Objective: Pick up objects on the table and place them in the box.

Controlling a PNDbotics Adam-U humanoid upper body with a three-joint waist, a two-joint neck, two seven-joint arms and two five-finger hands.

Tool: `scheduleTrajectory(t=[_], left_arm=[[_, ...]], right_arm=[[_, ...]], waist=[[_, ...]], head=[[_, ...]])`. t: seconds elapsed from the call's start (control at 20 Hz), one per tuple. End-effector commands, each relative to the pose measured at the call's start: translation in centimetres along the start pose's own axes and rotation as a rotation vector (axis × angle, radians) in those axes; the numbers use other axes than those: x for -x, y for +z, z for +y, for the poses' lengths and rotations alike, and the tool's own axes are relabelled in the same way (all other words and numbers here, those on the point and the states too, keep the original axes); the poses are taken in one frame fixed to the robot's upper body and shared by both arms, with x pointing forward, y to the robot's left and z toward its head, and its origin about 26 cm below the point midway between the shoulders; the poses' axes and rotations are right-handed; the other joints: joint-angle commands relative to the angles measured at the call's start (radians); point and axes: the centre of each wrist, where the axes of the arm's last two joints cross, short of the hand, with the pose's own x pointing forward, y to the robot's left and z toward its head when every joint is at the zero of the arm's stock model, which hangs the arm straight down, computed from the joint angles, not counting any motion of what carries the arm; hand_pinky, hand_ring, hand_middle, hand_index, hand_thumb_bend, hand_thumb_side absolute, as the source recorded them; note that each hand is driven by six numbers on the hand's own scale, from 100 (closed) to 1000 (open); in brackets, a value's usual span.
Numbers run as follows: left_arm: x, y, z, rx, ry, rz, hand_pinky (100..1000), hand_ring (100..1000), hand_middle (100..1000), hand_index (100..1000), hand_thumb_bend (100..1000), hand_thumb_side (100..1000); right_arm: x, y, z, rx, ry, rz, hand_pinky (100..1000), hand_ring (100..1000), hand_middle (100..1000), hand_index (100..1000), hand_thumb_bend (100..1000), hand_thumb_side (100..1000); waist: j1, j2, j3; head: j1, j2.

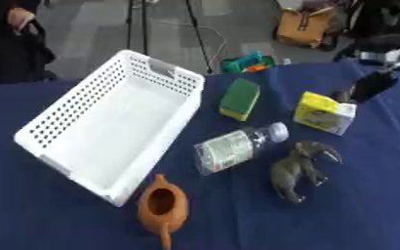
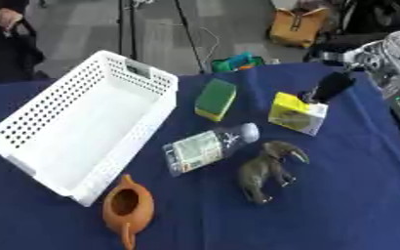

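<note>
Take the white perforated basket as your landmark; it lies askew on the left of the blue tablecloth, and nothing shows inside it. Just off its near corner, toward you, sits an orange-brown clay pot, mouth up and its spout or handle pointing at the near edge.

To the right of the basket's long side lies a clear plastic bottle on its side, label up and cap pointing away to the right. Farther back, just right of the basket's far corner, a green and yellow sponge lies flat on the cloth.

Right of the bottle and a little nearer to you stands a grey-brown toy elephant, apart from the bottle, its tusked head turned to the right. Farther from the basket than the sponge sits a yellow carton.

Your right hand comes in from the upper right, the silver arm behind it. Its dark fingers point down at the carton's far right corner, touching it or just beside it; you cannot tell whether they are closing on it. Your left hand shows in neither view.
</note>
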Motion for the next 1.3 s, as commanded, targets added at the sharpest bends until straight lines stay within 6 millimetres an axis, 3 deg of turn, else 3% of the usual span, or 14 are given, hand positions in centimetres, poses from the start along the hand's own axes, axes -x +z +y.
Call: scheduleTrajectory(t=[0.05,0.45,0.8,1.3], left_arm=[[-0.2,-0.6,0.4,-0.016,-0.008,-0.018,835,928,867,861,100,1000],[-0.2,-0.5,0.3,-0.022,-0.003,-0.006,833,926,860,855,100,1000],[-0.2,-0.4,0.2,-0.024,0.005,0.001,831,925,857,854,100,1000],[-0.4,-0.4,0.0,-0.026,0.019,0.003,831,921,854,853,100,1000]], right_arm=[[0.9,1.1,-1.0,0.056,0.015,0.026,1000,1000,997,1000,384,563],[0.5,0.3,0.6,0.125,-0.019,0.024,1000,1000,985,1000,390,577],[0.9,-0.6,1.3,0.105,-0.028,0.076,1000,1000,1000,1000,426,654],[0.5,-2.8,1.4,0.005,-0.032,0.048,1000,1000,1000,1000,424,635]], waist=[[0.0,-0.017,0.0],[0.006,-0.014,0.002],[0.011,-0.009,0.007],[0.021,0.001,0.021]], head=[[-0.001,-0.012],[-0.008,-0.023],[-0.019,-0.032],[-0.038,-0.044]])
